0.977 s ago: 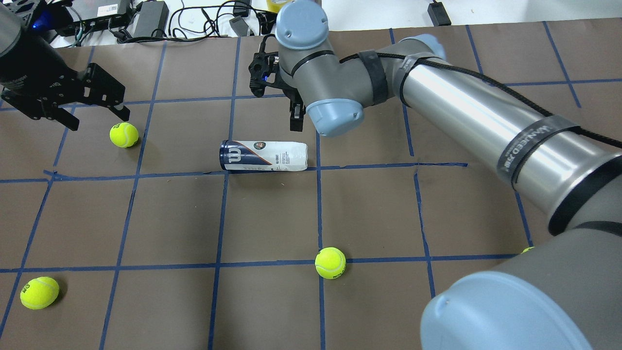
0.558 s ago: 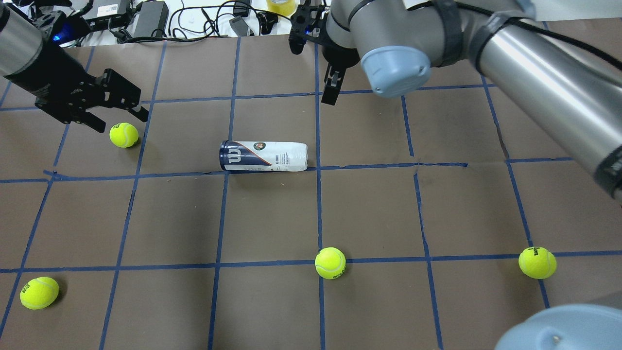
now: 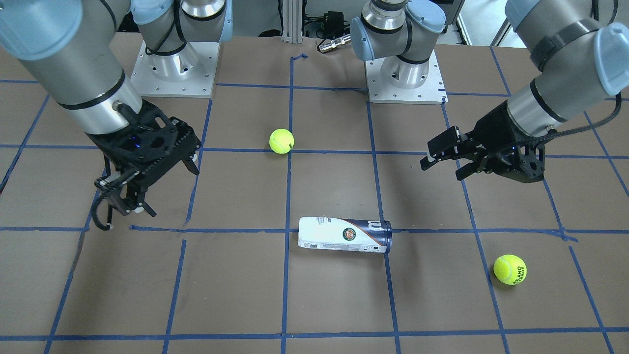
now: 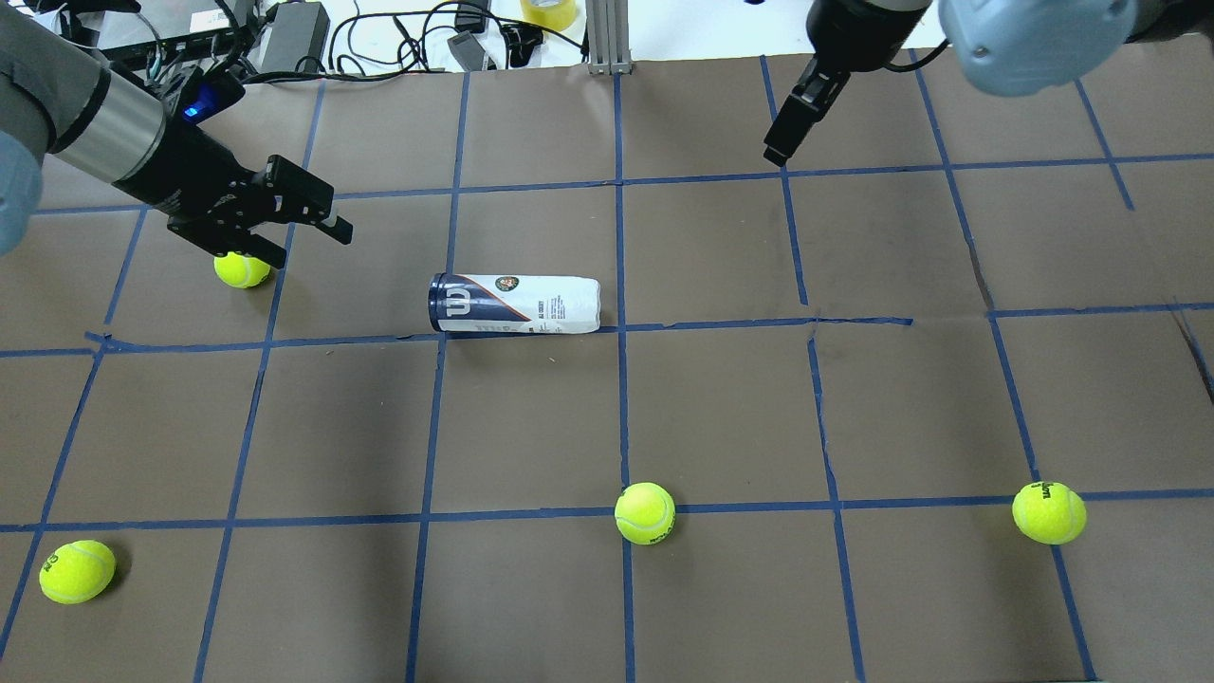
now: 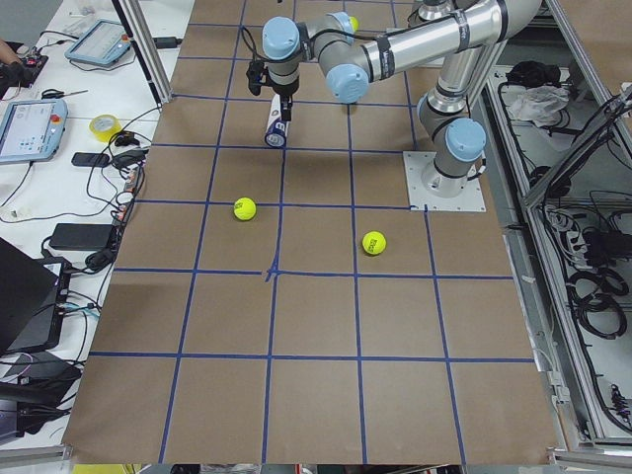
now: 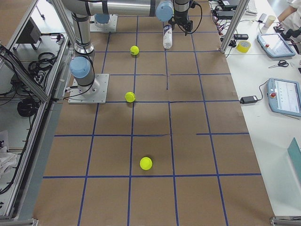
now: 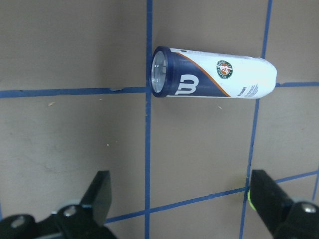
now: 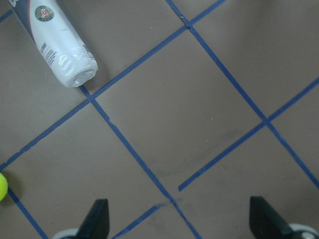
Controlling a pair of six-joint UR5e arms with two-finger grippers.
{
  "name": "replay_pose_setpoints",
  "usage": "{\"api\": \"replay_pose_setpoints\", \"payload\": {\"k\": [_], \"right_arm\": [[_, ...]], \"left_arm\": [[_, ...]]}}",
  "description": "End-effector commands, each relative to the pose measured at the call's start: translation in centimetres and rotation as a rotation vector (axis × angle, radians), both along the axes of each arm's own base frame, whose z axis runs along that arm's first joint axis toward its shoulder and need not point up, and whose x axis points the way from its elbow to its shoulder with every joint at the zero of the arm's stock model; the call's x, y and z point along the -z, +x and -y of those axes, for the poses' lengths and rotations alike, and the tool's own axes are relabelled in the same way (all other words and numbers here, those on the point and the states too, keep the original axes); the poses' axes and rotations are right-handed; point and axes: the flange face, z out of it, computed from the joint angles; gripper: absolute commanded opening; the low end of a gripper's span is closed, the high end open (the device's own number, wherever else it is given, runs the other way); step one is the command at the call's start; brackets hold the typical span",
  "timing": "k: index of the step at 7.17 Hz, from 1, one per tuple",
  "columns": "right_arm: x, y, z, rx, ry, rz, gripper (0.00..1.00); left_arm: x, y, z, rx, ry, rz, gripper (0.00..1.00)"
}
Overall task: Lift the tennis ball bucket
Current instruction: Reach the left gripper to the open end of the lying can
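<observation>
Overhead exterior: can (image 4: 515,304) lies on its side on the table (image 4: 721,408), touching neither arm. White label, navy end with white W, round emblem; small print unreadable. Both the left gripper (image 3: 442,169) and the right gripper (image 3: 169,189) are spread and empty, the latter partly cut off here.

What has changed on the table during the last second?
The right claw drew back from the can, farther away and to the right. The left claw moved nearer the can. Both stayed open and empty. The can and the balls did not move.
</observation>
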Motion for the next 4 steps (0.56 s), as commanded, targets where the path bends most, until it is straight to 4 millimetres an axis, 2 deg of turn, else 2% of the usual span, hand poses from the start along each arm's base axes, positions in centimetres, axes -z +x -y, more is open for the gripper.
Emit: {"api": "replay_pose_setpoints", "payload": {"k": [1,3,4], "right_arm": [[-3.2,-1.8,-2.6,0.179,0.006,-0.062,1.00],[-5.0,-1.8,-4.6,0.479,0.040,-0.050,1.00],[-5.4,-2.1,-5.6,0.529,0.055,-0.081,1.00]], "left_arm": [[4.2,0.3,2.3,0.000,0.023,-0.059,1.00],[8.7,0.1,4.5,-0.028,0.045,-0.146,1.00],[11.4,-0.1,4.9,-0.042,0.085,-0.203,1.00]]}}
